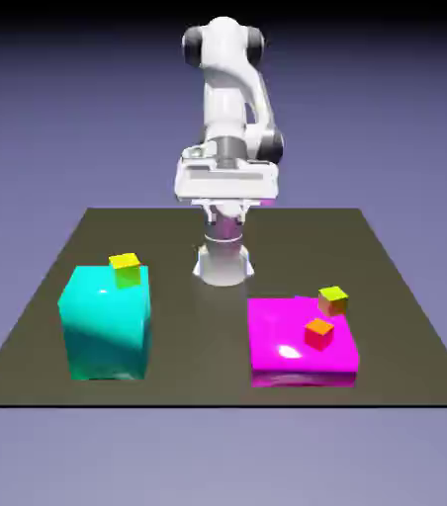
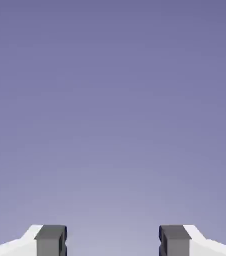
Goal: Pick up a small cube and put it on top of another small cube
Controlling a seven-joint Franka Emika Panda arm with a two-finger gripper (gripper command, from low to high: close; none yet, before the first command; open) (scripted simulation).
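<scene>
The small cube (image 1: 333, 299), yellow-green on top with brownish-orange sides, rests on the far right corner of a flat magenta block (image 1: 282, 341). An orange-topped red cube (image 1: 318, 333) sits on the same block, a little nearer. At the exterior view's left, a yellow-topped cube with green sides (image 1: 126, 269) stands on a tall cyan block (image 1: 104, 331). My gripper (image 1: 225, 210) hangs high over the table's far middle, well away from every cube. In the hand view the gripper (image 2: 113, 240) is open, with only the blue-violet backdrop between its grey fingertips (image 2: 50, 239).
The dark table (image 1: 218, 326) carries the cyan block on the exterior view's left and the magenta block on its right, with a gap between them. The robot's white base (image 1: 223, 262) stands at the far middle.
</scene>
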